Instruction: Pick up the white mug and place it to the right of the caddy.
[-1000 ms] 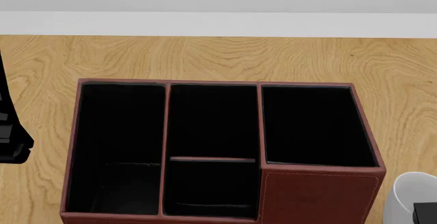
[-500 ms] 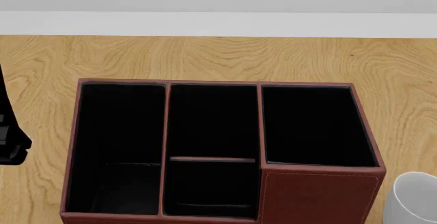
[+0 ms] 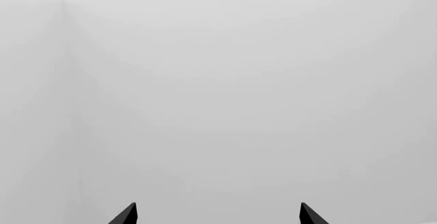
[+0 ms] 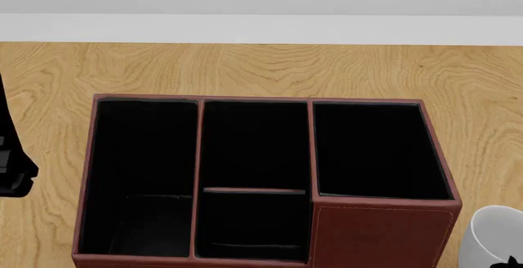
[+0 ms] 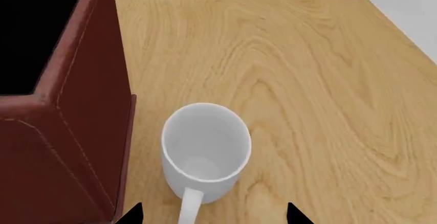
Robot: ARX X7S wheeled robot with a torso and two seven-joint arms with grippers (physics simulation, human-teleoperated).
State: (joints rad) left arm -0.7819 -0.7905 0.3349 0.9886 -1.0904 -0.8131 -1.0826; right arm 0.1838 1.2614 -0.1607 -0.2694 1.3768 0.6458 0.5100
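At about four o'clock from the caddy (image 4: 266, 179) in my head view, the white mug (image 5: 204, 150) stands upright on the worktop (image 5: 300, 81), just beside the caddy's right wall with a thin strip of wood between them. Its handle points back toward my right end effector (image 5: 213, 215). That end effector hangs above the mug with its two tips spread wide apart, one on each side of the handle, clamped on nothing. The left end effector (image 3: 217, 215) is also spread apart and empty, facing only a blank grey wall; from the head camera I see a piece of that arm at nine o'clock, well apart from the caddy.

The mug looks already placed, so my worry is the retreat. If I pull the right arm away low or sideways, a tip could catch the handle and spin or tip the mug, or knock it against the caddy wall. A glossy mug slides easily on this wood. I judge a straight lift safest.
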